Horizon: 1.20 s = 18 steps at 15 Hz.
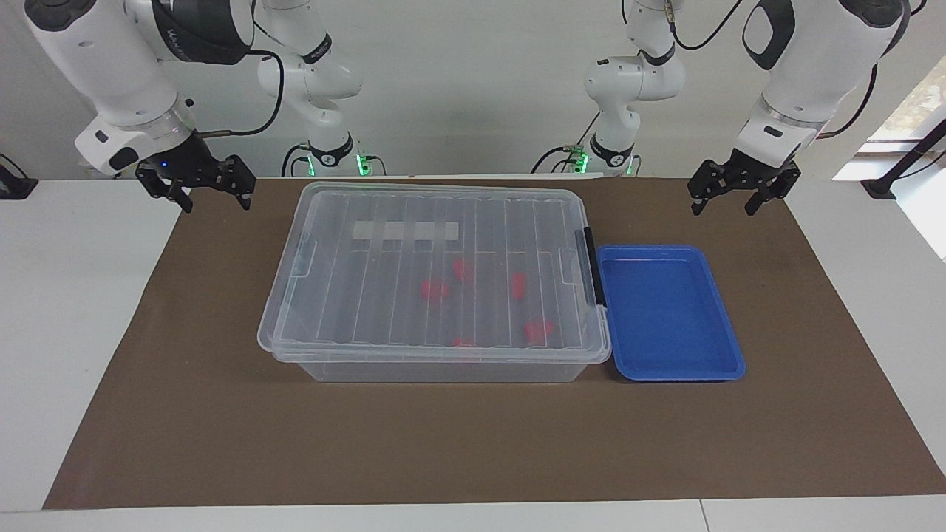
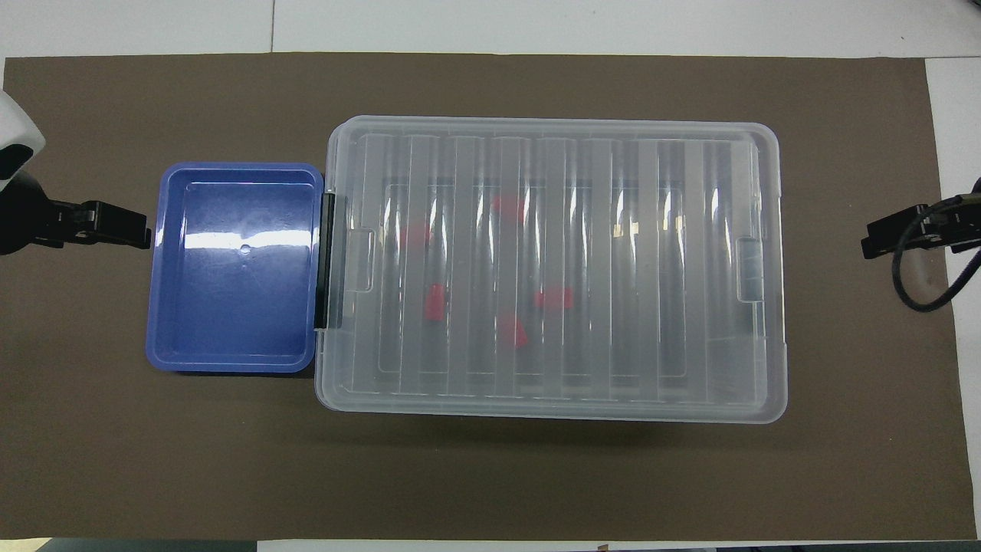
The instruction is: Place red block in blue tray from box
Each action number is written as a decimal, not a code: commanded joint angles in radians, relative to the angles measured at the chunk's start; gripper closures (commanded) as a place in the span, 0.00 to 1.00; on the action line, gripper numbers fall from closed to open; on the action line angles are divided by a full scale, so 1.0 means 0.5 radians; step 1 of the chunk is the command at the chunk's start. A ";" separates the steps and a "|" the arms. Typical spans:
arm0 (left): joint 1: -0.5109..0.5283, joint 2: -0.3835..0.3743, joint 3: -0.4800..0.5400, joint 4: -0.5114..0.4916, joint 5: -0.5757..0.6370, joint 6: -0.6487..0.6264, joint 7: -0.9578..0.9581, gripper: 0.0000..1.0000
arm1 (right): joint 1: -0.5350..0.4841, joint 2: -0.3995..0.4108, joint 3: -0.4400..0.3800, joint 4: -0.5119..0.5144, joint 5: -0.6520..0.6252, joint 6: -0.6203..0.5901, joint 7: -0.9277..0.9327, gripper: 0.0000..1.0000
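Facing view is showing both arms waiting high at the robots' end of the table: the left gripper (image 1: 743,193) is hanging with its fingers spread and empty over the mat's corner at the left arm's end, near the tray (image 1: 723,369), and the right gripper (image 1: 196,190) is hanging just as open and empty over the other corner of the mat (image 1: 185,414). Between them the box (image 1: 436,362) is sitting with its lid (image 1: 384,203) closed, one dark latch (image 1: 590,266) touching the tray's rim. Several red pieces are showing blurred through the ribbed lid; the block (image 1: 519,285) seems to be among them, though I cannot tell for sure which one it is. The tray is lying empty. To my eye the lid is the step in hand: freeing the latches first, then lifting evenly so the box is not sliding into the tray, looks wisest.
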 commanded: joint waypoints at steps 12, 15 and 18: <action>0.010 -0.023 -0.006 -0.022 0.024 -0.020 0.019 0.00 | 0.121 -0.109 0.044 -0.416 0.068 0.518 0.257 0.00; 0.010 -0.023 -0.006 -0.022 0.024 -0.020 0.019 0.00 | 0.207 -0.066 0.044 -0.563 0.068 0.755 0.260 0.00; 0.010 -0.023 -0.006 -0.022 0.024 -0.020 0.019 0.00 | 0.214 0.017 0.044 -0.625 0.068 0.902 0.254 0.00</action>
